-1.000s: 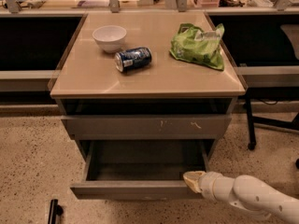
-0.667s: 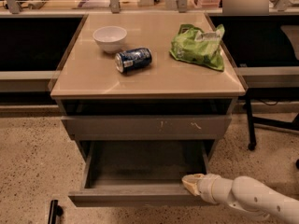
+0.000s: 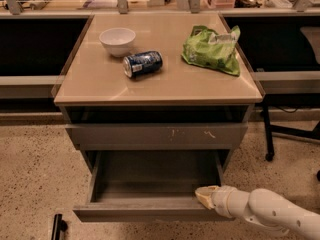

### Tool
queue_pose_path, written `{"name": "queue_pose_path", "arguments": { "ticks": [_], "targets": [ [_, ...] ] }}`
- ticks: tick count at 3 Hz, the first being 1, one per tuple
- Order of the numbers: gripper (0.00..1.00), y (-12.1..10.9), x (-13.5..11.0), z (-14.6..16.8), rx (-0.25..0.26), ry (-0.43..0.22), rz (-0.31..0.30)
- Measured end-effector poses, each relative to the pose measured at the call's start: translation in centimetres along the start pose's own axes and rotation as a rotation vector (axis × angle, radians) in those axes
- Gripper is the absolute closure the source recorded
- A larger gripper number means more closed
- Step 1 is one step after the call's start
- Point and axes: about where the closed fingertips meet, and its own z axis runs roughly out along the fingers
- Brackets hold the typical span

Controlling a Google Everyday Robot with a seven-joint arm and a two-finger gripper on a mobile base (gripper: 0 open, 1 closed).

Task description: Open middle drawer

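Presently I find the gripper (image 3: pixel 206 196) at the front rim of the middle drawer (image 3: pixel 145 215), near one end; whether it clamps the rim I cannot tell. Drawer stands well out. Risks, I judge: off-centre pulling racks the tray; over-travel drags it off its runners.

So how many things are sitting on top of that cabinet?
3: a white bowl at back left, a blue can on its side near the middle, a green bag at back right. None seems hidden. The gripper is below, at the open middle drawer's front right edge.
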Motion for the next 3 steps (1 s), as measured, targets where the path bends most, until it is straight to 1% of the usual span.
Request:
{"name": "queue_pose_path", "arguments": {
  "ticks": [1, 2, 3],
  "targets": [
    [0.17, 0.0, 0.0, 0.0, 0.0, 0.0, 0.0],
    [0.0, 0.0, -1.1, -0.5, 0.017, -0.019, -0.019],
    [0.0, 0.0, -4.3, -2.5, 0.087, -0.057, -0.072]
  ]
}}
